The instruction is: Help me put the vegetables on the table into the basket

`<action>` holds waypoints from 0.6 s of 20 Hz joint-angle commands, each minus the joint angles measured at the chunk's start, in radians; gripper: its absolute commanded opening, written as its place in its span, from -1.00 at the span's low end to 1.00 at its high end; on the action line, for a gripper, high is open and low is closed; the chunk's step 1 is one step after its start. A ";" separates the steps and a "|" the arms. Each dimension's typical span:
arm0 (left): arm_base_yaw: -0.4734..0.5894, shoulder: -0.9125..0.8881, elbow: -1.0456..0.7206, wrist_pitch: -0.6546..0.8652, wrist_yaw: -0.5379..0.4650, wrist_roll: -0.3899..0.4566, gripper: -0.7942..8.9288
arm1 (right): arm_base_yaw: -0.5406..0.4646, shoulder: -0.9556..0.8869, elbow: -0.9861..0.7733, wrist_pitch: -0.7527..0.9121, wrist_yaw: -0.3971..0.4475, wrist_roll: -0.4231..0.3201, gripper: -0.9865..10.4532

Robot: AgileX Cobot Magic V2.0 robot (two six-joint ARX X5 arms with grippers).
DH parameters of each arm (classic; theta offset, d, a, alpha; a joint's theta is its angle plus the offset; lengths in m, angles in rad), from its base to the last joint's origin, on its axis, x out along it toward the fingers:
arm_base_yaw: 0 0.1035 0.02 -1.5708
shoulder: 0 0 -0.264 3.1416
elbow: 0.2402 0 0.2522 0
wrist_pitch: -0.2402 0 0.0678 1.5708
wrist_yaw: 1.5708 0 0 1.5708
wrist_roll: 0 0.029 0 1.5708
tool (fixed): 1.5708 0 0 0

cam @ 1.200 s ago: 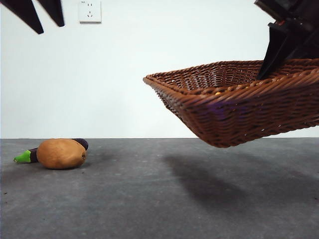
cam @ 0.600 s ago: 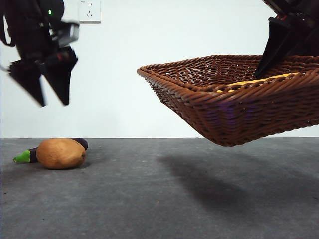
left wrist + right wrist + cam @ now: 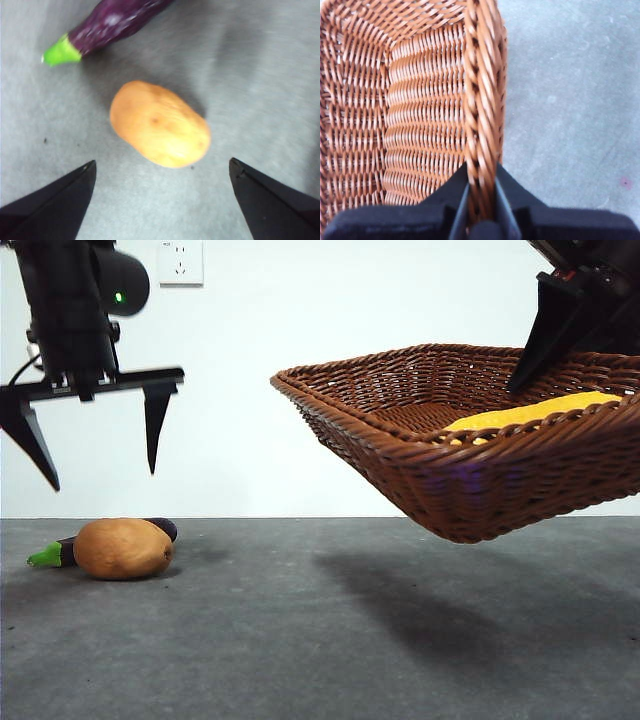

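The right tool (image 3: 481, 200) pinches the braided rim of the basket (image 3: 470, 475) between its jaws, one jaw inside the wall and one outside, and holds the basket in the air, clear of the table (image 3: 320, 640). In the front view the basket hangs tilted at about 3 o'clock of the picture, its shadow on the table below it. The corn cob (image 3: 530, 412) lies inside it, a yellow band showing above the near rim.

The left tool (image 3: 95, 430) hangs at about 10 o'clock in the front view, its jaws spread wide, above the potato (image 3: 122, 548) and not touching it. The potato rests on the table at about 8 o'clock. The eggplant (image 3: 112, 24) lies on the table just behind the potato, its green tip (image 3: 45, 557) sticking out toward 9 o'clock; whether the two touch cannot be told
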 commanded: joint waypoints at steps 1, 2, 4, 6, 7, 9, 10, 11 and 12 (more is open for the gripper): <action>-0.009 0.050 -0.002 0.003 -0.002 -0.091 0.09 | 0.000 -0.008 -0.004 0.027 -0.034 0.001 -0.85; -0.014 0.073 -0.002 0.011 -0.005 -0.106 0.09 | 0.000 -0.008 -0.004 0.030 -0.035 0.001 -0.85; -0.023 0.121 -0.002 0.030 -0.007 -0.126 0.09 | 0.000 -0.008 -0.004 0.030 -0.036 0.000 -0.85; -0.031 0.157 -0.002 0.048 -0.006 -0.135 0.09 | 0.000 -0.008 -0.004 0.028 -0.035 -0.009 -0.85; -0.035 0.166 -0.002 0.058 -0.011 -0.136 0.09 | 0.000 -0.008 -0.004 0.027 -0.036 -0.014 -0.85; -0.035 0.179 -0.002 0.095 -0.011 -0.143 0.09 | 0.000 -0.008 -0.004 0.030 -0.037 -0.016 -0.85; -0.035 0.183 -0.002 0.107 -0.011 -0.151 0.09 | 0.000 -0.008 -0.004 0.030 -0.036 -0.018 -0.85; -0.034 0.190 -0.002 0.108 -0.011 -0.154 0.09 | 0.000 -0.008 -0.004 0.031 -0.036 -0.019 -0.85; -0.034 0.198 -0.002 0.109 -0.019 -0.153 0.09 | 0.000 -0.008 -0.004 0.033 -0.036 -0.018 -0.85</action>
